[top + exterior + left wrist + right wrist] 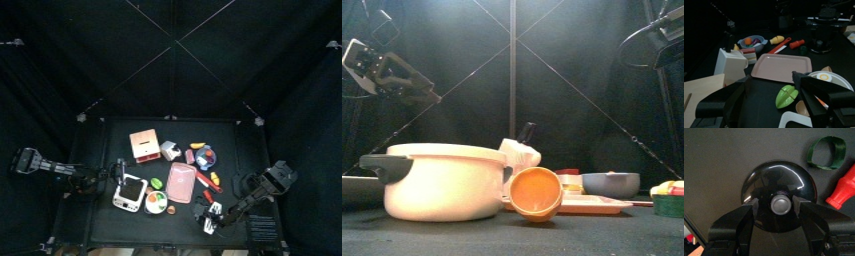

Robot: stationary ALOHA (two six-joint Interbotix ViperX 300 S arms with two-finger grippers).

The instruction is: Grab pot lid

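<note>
Centre the right pincer (781, 207), jaws spread, over the pot lid's (777, 188) knob (781, 204); descend squarely, then close. The left pincer (771, 90) hangs open.

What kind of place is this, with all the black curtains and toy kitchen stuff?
Probably a robot test pen, not a real kitchen. Black curtains wall in a small table; two arms reach over play kitchenware such as a pot and pink tray. The right gripper hangs above the pot lid, fingers open.
</note>
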